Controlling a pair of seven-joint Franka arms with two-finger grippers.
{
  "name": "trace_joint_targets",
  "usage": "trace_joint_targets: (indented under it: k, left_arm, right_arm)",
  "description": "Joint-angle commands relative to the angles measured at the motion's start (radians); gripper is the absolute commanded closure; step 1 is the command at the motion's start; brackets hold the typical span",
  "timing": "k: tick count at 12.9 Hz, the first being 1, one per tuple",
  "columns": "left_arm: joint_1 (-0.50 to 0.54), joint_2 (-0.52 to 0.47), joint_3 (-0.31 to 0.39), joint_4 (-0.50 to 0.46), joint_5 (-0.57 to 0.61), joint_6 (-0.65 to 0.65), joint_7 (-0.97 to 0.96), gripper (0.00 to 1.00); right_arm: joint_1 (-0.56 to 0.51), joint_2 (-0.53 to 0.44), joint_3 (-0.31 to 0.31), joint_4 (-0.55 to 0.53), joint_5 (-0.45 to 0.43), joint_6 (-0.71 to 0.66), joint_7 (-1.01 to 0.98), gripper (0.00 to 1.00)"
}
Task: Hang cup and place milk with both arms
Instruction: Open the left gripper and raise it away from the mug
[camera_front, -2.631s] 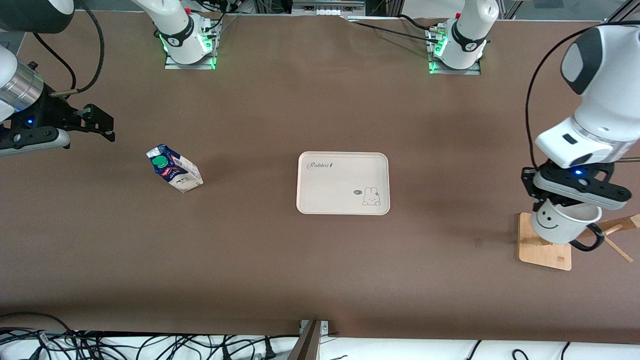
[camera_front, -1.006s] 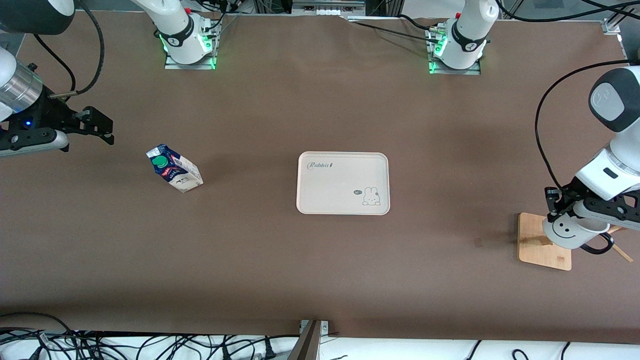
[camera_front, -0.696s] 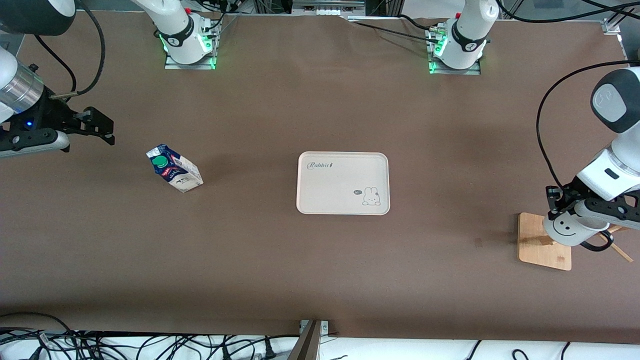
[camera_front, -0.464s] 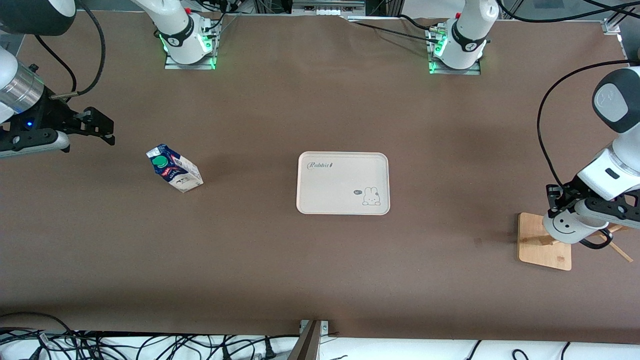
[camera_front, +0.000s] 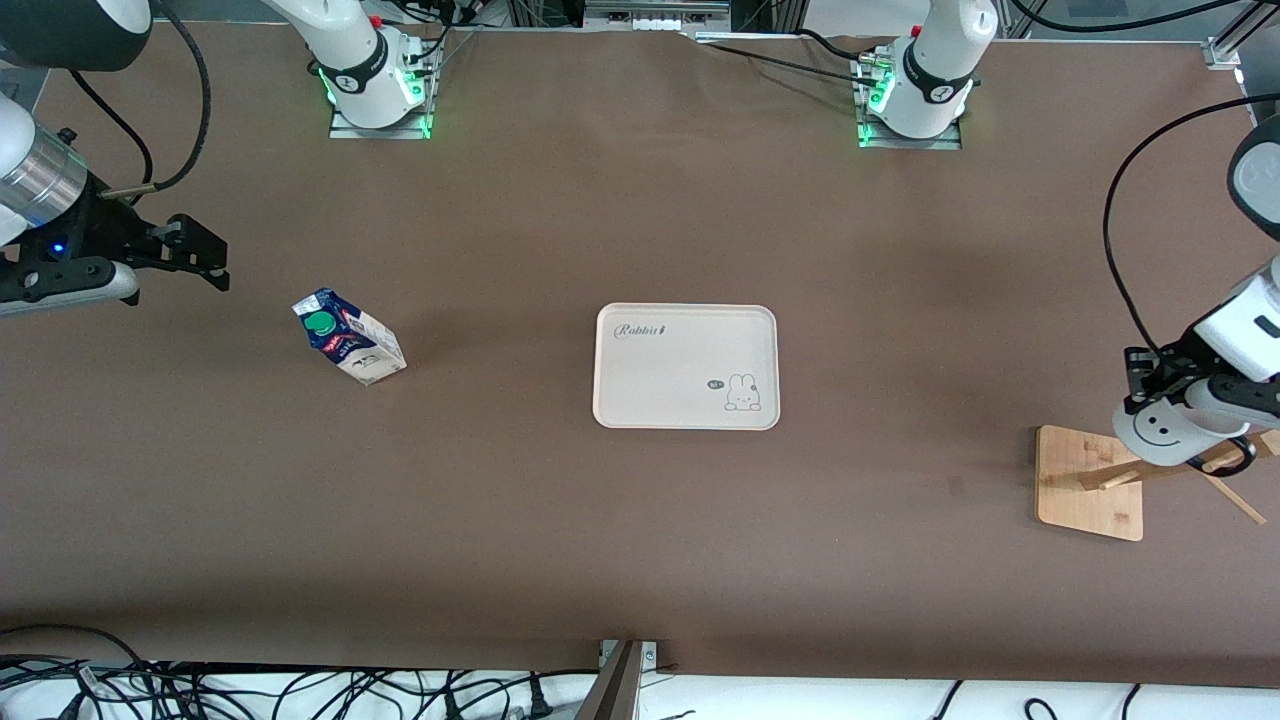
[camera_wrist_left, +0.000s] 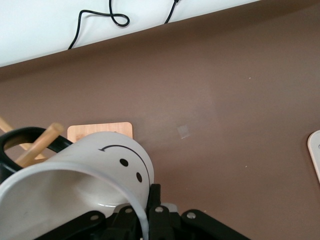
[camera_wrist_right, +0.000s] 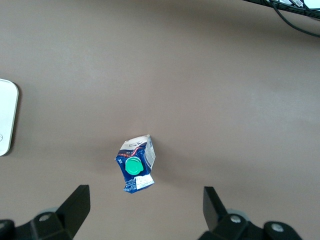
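Note:
The white smiley cup lies tilted on its side over the wooden rack at the left arm's end of the table. My left gripper is shut on the cup's rim. The cup's black loop handle sits around a rack peg. In the left wrist view the cup fills the corner, the peg pokes through the handle, and my left gripper clamps the rim. The milk stands on the table. My right gripper is open over the table at the right arm's end; it waits, and its wrist view shows the milk past the right gripper.
A cream tray with a rabbit print lies mid-table, and its edge shows in the right wrist view. The rack's square base shows in the left wrist view. Cables run along the table edge nearest the front camera.
My left gripper has carried the cup toward the left arm's end of the table, and the handle now sits around the peg. The right arm and the milk have not moved.

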Motion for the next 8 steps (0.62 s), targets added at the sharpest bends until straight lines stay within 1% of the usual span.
trace_joint_targets:
  k: [1, 2, 3, 4, 6, 8]
  left_arm:
    - [0.004, -0.014, 0.028, -0.01, -0.031, -0.01, 0.126, 1.0]
    - [0.013, -0.011, 0.028, -0.008, -0.033, -0.009, 0.137, 0.37]
    - [0.018, -0.01, 0.028, -0.01, -0.065, -0.004, 0.134, 0.0]
    - [0.018, -0.01, 0.031, -0.008, -0.101, -0.012, 0.131, 0.0]
    - [0.018, -0.014, 0.032, -0.002, -0.106, -0.033, 0.123, 0.0]
    - [0.017, -0.039, 0.032, 0.021, -0.108, -0.108, 0.117, 0.0]
  right_arm:
    - [-0.017, 0.006, 0.017, 0.022, -0.01, -0.006, 0.016, 0.0]
    - [-0.017, 0.006, 0.017, 0.022, -0.01, -0.006, 0.016, 0.0]
    - [-0.017, 0.006, 0.017, 0.022, -0.01, -0.006, 0.016, 0.0]
    - [-0.017, 0.006, 0.017, 0.022, -0.01, -0.006, 0.016, 0.0]
    - [-0.019, 0.006, 0.017, 0.022, -0.01, -0.006, 0.016, 0.0]
    - [-0.02, 0.006, 0.017, 0.022, -0.01, -0.006, 0.016, 0.0]
